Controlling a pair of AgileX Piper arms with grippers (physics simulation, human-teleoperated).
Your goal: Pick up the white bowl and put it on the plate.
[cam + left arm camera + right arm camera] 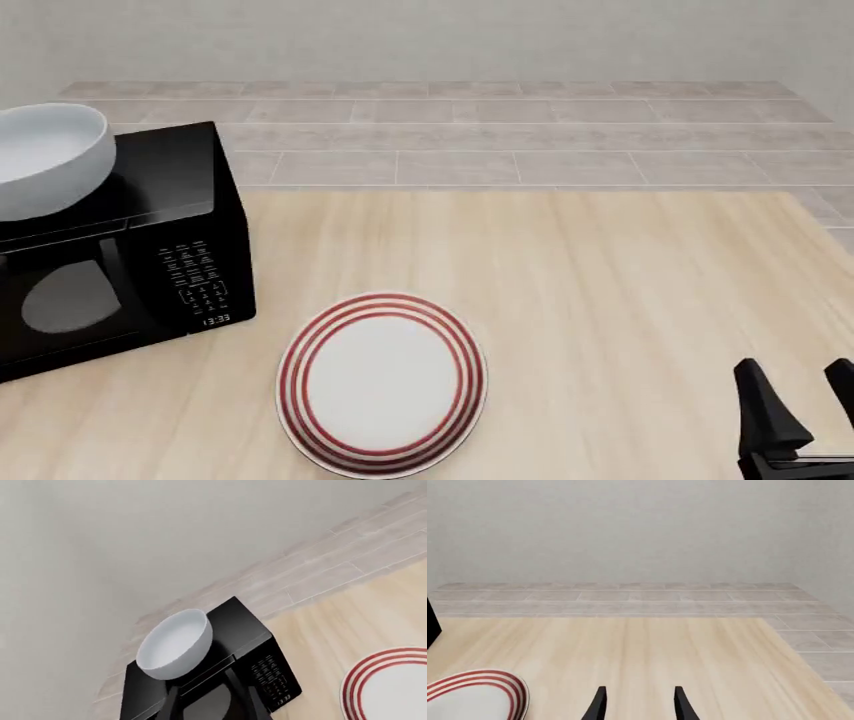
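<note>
Your white bowl (47,160) sits on top of a black microwave (127,250) at the far left of the front view, tipped a little so its open mouth leans toward the left edge, and part of it runs out of the picture there. The microwave stands on the light wooden table (614,300), its keypad and small clock display facing the middle of the table. The plate (383,380) lies flat on the table just to the right of the microwave and nearer to you — apart from it, with bare wood between, and with nothing on it. Your right gripper (797,395) shows at the lower right corner of the front view, its two dark fingers (763,400) standing apart with table visible between them; it holds nothing and is well away from both plate and bowl. From the right wrist camera you see those fingertips spread over bare wood, with the plate's red-ringed rim at the edge of the picture. Your left gripper appears at the bottom of the left wrist view, its two dark fingers standing apart. The left wrist camera looks at the bowl on the microwave's top — the plate's rim shows off to one side.
</note>
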